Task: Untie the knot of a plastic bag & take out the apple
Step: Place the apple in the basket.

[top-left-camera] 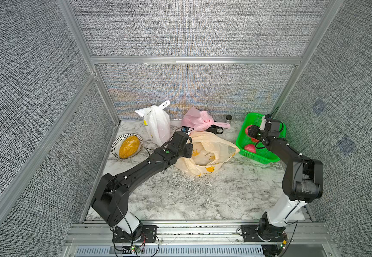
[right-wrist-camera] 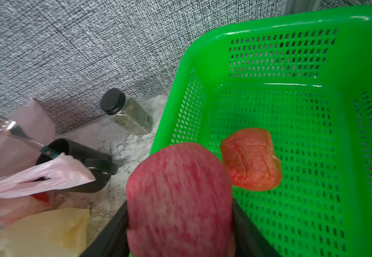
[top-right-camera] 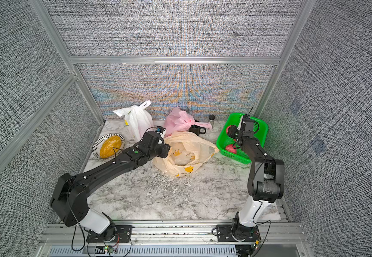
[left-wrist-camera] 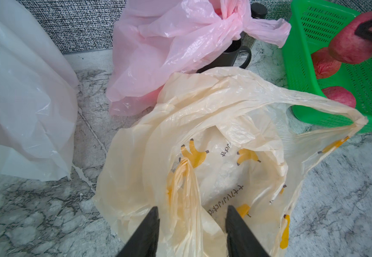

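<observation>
Marble tabletop [top-left-camera: 180, 195] is carrying the banana-print bag [top-left-camera: 211, 153] already untied, left gripper [left-wrist-camera: 191, 213] hanging parted around its handle, right gripper [right-wrist-camera: 179, 227] clamping the apple [right-wrist-camera: 178, 178] over the green basket [right-wrist-camera: 291, 55], only set-down remaining.

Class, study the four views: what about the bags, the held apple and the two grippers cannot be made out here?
- White bag, both top views: milky plastic hides its contents.
- Pink bag, left wrist view: knotted; only a reddish patch shows through.
- Left gripper: in both top views the arm's own wrist hides it.
- Right gripper, right wrist view: the blurred apple and the bottom edge hide its fingers.
</observation>
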Motion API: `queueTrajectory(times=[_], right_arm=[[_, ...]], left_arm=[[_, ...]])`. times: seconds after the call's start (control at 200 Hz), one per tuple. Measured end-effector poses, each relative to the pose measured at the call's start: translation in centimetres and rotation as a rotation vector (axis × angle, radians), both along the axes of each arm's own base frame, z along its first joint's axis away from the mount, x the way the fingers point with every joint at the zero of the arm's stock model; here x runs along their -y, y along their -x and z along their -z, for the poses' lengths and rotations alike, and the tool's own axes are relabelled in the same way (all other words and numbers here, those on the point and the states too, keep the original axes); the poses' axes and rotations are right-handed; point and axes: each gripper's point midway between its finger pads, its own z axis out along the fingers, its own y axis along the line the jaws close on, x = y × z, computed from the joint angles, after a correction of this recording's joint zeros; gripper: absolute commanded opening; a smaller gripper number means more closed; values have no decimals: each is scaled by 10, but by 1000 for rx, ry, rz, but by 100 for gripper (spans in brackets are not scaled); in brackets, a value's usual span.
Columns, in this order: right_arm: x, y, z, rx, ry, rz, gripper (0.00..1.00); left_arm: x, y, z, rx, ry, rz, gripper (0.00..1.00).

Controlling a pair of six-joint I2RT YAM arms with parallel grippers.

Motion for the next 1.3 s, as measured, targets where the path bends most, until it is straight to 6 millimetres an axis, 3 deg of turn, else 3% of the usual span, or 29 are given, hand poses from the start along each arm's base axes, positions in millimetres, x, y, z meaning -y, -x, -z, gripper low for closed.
queueTrajectory(times=[0.365,0.661,0.871,1.011,1.166,1.301], right_arm=[[12,-15,48,-87,-5,15,53],[12,-10,59,-122,-8,17,83],[9,-7,37,-86,-16,3,92],[3,-6,15,-47,-36,-23,92],[-15,1,-20,18,-94,-103,90],[-42,14,-40,47,-194,-213,87]], left_arm=[[7,1,6,-28,-4,17,55],[9,1,11,-39,-8,24,58],[9,2,12,-44,-8,22,59],[9,3,12,-43,-8,24,60],[8,6,12,-44,-9,25,60],[6,8,13,-48,-6,21,60]])
